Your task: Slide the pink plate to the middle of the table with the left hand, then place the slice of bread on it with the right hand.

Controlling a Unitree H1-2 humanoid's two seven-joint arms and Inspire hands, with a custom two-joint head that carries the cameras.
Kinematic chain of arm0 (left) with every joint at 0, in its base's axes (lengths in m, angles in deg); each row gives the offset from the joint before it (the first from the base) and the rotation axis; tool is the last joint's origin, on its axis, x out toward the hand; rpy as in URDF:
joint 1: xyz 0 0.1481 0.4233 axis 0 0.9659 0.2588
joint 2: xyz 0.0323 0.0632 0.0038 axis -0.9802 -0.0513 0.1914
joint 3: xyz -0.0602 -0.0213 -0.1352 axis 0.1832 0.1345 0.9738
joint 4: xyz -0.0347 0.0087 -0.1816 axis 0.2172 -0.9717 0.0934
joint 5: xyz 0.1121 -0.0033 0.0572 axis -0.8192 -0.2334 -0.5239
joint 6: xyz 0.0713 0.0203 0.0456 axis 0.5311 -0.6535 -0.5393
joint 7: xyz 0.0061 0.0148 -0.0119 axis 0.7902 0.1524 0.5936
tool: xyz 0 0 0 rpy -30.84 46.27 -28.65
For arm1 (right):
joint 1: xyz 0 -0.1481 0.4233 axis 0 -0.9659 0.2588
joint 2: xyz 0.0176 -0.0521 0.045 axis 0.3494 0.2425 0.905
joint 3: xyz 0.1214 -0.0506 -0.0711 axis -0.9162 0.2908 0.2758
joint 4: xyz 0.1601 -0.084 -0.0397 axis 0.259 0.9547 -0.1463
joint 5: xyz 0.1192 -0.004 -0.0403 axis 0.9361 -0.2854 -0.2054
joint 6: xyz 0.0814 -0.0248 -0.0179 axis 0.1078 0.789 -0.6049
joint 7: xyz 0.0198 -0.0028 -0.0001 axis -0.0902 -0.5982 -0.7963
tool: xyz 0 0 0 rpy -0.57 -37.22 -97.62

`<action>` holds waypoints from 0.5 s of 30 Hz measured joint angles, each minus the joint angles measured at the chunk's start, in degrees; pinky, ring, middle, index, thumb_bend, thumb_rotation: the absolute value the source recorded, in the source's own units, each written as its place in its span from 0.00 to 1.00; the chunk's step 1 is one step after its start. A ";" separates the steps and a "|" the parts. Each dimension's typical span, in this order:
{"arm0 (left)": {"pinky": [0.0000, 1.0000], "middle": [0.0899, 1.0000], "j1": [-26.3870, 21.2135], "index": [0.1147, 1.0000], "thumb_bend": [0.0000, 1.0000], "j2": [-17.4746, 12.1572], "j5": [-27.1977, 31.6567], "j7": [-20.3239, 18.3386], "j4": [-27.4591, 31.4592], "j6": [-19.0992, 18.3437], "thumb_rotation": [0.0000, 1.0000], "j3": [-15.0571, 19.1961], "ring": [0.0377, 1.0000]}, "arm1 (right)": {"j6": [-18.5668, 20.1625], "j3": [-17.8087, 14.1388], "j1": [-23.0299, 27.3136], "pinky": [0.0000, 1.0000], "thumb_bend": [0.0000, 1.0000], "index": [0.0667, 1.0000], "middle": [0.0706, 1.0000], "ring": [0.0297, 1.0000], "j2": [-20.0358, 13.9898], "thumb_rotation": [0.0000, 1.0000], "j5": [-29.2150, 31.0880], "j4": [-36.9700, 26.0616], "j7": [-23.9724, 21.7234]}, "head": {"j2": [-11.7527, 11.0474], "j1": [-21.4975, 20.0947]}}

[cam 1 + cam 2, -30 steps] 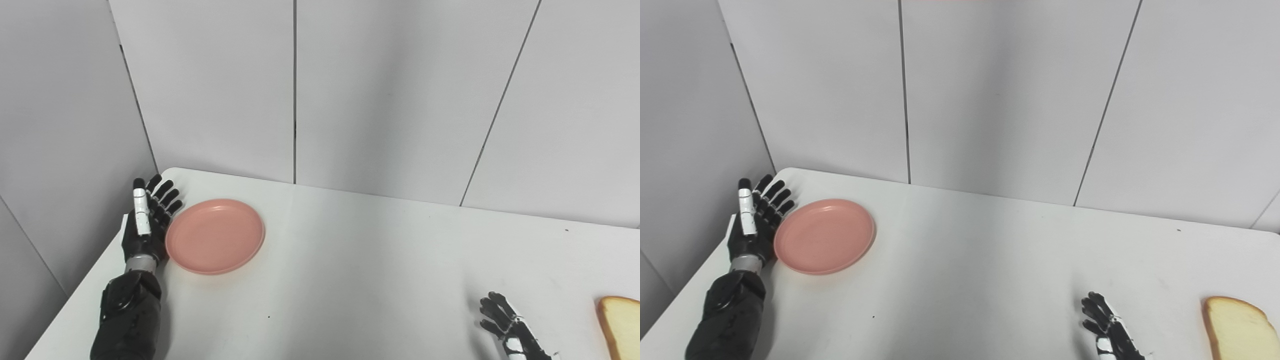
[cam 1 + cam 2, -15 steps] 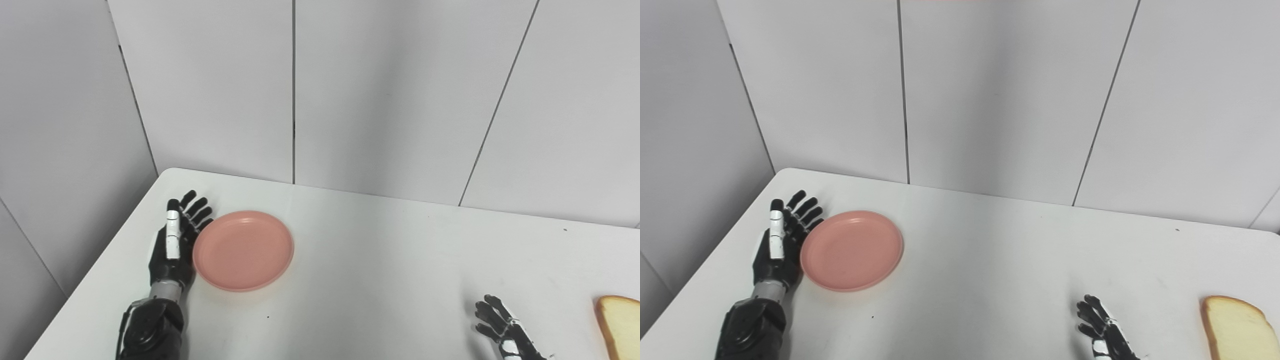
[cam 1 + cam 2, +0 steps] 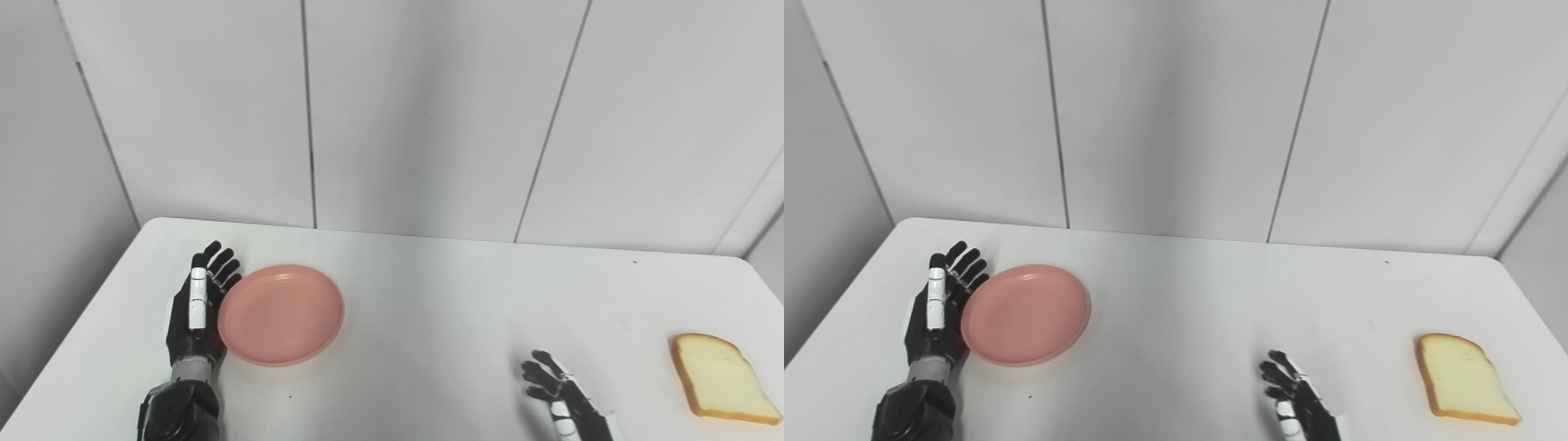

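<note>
A round pink plate [image 3: 281,314] lies flat on the left part of the white table [image 3: 429,306]. My left hand [image 3: 196,306] stands on edge against the plate's left rim, fingers straight and apart, holding nothing. A slice of bread [image 3: 716,378] lies flat near the table's right edge; it also shows in the right eye view [image 3: 1462,378]. My right hand [image 3: 560,398] rests open near the front edge, left of the bread and apart from it, partly cut off by the frame's bottom.
Grey panelled walls [image 3: 429,122] close in the table at the back and on the left. The table's rounded far corners show on both sides. Bare tabletop lies between the plate and my right hand.
The camera has turned right, so the whole picture has shifted left. My left hand has pushed the plate to the right, away from the table's left edge. The right hand has hardly moved.
</note>
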 measured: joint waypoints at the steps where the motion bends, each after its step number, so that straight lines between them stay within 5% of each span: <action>1: 0.83 0.83 -0.12 0.79 0.81 0.59 -0.13 0.15 0.02 0.00 0.82 -0.29 0.84 | 0.20 0.15 0.00 0.75 0.63 0.83 0.77 0.78 0.29 1.00 -0.26 -0.14 0.11 | 0.44 -1.23; 15: 0.86 0.84 -0.43 0.82 0.79 2.45 -0.68 -1.57 0.53 -2.42 0.81 -4.26 0.85 | 2.05 2.00 0.00 0.72 0.62 0.85 0.76 0.76 3.92 1.00 -4.00 -0.68 1.95 | 1.94 -6.34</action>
